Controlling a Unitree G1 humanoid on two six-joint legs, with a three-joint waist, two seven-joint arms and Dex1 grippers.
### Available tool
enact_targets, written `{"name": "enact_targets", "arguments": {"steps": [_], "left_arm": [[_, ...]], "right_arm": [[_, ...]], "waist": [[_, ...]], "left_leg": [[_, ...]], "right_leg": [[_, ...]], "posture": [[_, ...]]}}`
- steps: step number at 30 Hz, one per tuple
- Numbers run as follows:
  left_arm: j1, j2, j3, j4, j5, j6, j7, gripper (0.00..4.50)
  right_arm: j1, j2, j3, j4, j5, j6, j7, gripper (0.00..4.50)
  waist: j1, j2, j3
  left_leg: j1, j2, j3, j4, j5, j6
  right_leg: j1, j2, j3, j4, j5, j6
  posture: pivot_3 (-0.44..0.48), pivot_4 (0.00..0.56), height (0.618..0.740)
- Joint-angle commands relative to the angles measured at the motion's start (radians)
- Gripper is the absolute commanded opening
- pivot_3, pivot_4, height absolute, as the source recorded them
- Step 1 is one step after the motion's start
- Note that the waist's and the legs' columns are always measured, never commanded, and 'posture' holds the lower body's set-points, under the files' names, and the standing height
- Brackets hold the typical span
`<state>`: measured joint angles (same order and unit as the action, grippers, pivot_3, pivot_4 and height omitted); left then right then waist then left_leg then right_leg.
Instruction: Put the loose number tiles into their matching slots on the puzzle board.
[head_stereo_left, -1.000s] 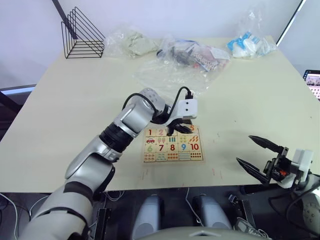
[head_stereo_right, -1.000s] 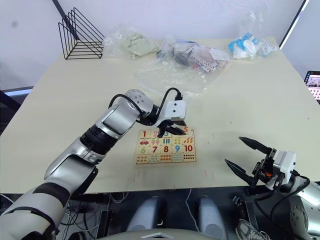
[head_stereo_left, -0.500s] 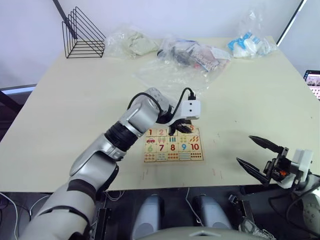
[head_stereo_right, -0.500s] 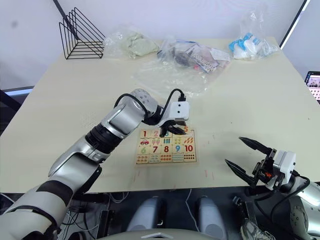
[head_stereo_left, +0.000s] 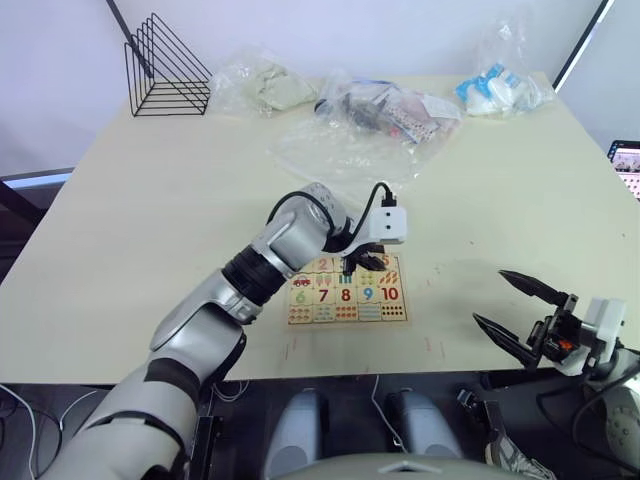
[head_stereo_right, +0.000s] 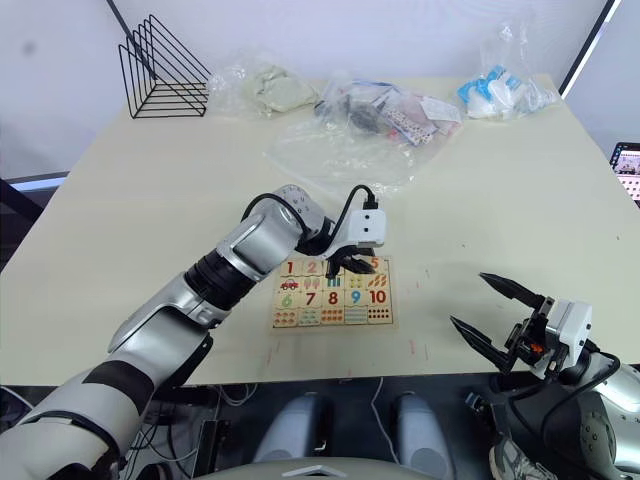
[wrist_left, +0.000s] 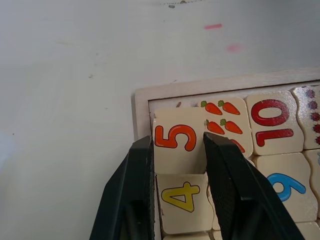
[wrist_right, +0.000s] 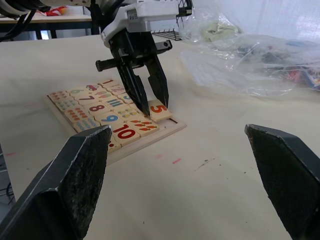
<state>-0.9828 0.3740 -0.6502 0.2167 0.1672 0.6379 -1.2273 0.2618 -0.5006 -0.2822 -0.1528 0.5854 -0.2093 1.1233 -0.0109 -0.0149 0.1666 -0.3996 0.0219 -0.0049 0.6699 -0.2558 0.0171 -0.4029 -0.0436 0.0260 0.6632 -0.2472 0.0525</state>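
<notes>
my left gripper (wrist_left: 177, 165) is down on the far right corner of the board (head_stereo_left: 346, 290), its two fingers (wrist_left: 131, 190) closed to the width of the 5 tile (wrist_left: 176, 141) and pressing its two sides. that tile sits at the corner slot, slightly askew, with a thin dark gap showing between it and the frame; i cannot tell if it is fully seated. the 4 tile (wrist_left: 183, 200) lies just beside it between my fingers, a carrot tile (wrist_left: 226, 122) touches its other side, and the 10 tile (wrist_left: 270, 123) and 9 tile (wrist_left: 282, 182) are in their slots next along. the rest of the board looks full of number and picture tiles. my right gripper (head_stereo_left: 520, 315) hangs over the near right part of the table (head_stereo_left: 140, 210), spread wide and holding nothing, well apart from the board. at the far side of the table sit a wire rack (head_stereo_left: 163, 68) and several plastic bags (head_stereo_left: 375, 110) with small items inside that i cannot make out.
</notes>
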Motion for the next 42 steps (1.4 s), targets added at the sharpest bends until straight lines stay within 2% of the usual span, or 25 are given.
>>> {"name": "enact_targets", "arguments": {"steps": [1, 40, 41, 42], "left_arm": [[-0.03, -0.01, 0.0, -0.008, 0.016, -0.007, 0.005, 0.95], [-0.027, -0.033, 0.03, 0.0, 0.01, -0.026, -0.006, 0.95], [-0.026, -0.033, 0.031, -0.002, 0.011, -0.028, -0.005, 1.98], [-0.025, -0.034, 0.032, -0.004, 0.013, -0.027, -0.003, 2.37]], "right_arm": [[0.008, 0.006, -0.011, -0.032, 0.008, -0.024, -0.005, 4.5], [0.038, 0.008, -0.006, -0.02, 0.001, -0.054, -0.008, 4.5], [0.037, 0.008, -0.006, -0.019, 0.001, -0.054, -0.008, 4.5], [0.037, 0.008, -0.006, -0.019, 0.001, -0.054, -0.007, 4.5]], "waist": [[0.0, 0.0, 0.0], [0.0, 0.0, 0.0], [0.0, 0.0, 0.0], [0.0, 0.0, 0.0]], "left_leg": [[0.0, 0.0, 0.0, 0.0, 0.0, 0.0], [0.0, 0.0, 0.0, 0.0, 0.0, 0.0], [0.0, 0.0, 0.0, 0.0, 0.0, 0.0], [0.0, 0.0, 0.0, 0.0, 0.0, 0.0]], "right_leg": [[0.0, 0.0, 0.0, 0.0, 0.0, 0.0], [0.0, 0.0, 0.0, 0.0, 0.0, 0.0], [0.0, 0.0, 0.0, 0.0, 0.0, 0.0], [0.0, 0.0, 0.0, 0.0, 0.0, 0.0]], "posture": [[0.0, 0.15, 0.74], [0.0, 0.15, 0.74], [0.0, 0.15, 0.74], [0.0, 0.15, 0.74]]}}
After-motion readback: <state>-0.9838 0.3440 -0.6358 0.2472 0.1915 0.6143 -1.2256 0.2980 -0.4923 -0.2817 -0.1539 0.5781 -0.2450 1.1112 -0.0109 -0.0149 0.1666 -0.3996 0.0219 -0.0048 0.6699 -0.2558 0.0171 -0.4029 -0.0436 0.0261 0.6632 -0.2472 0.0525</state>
